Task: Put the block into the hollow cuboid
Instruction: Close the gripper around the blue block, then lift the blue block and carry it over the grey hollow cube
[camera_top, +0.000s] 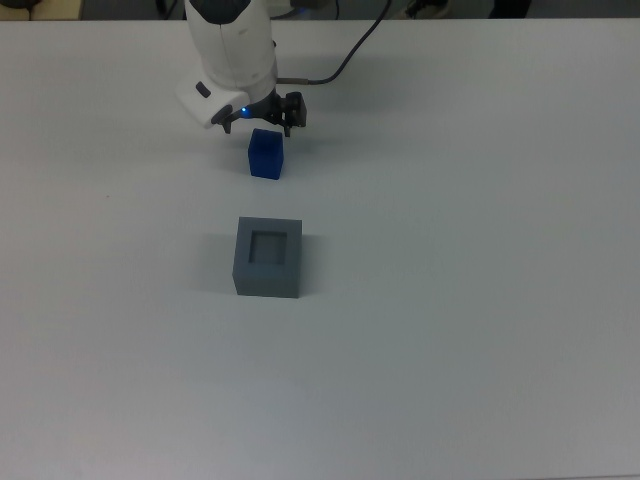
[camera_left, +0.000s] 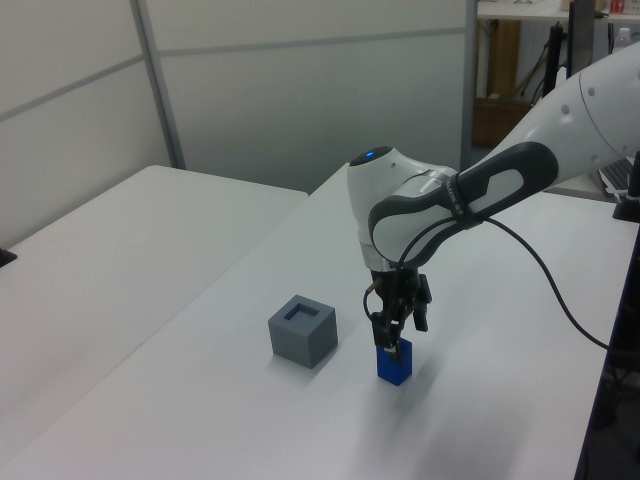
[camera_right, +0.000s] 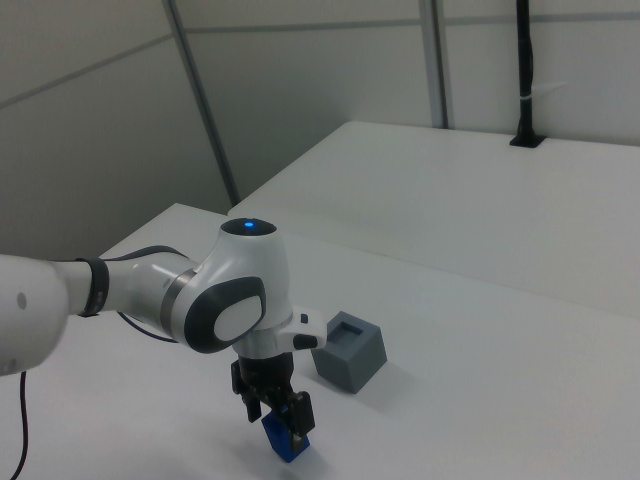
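Note:
The blue block (camera_top: 266, 157) stands on the white table, beyond the grey hollow cuboid (camera_top: 268, 281) in the top view, with a gap between them. My gripper (camera_top: 260, 128) hangs low over the block, open, its fingers spread wider than the block and reaching down around its top. In the left view the gripper (camera_left: 398, 338) sits right on top of the block (camera_left: 393, 367), to the right of the cuboid (camera_left: 302, 336). The right view shows the gripper (camera_right: 275, 415) over the block (camera_right: 284, 443), with the cuboid (camera_right: 350, 353) behind. The cuboid's square recess holds nothing.
A black cable (camera_top: 340, 60) trails from the arm across the table's far side. A second white table (camera_left: 120, 240) stands at the left view's left, with a wall panel behind it.

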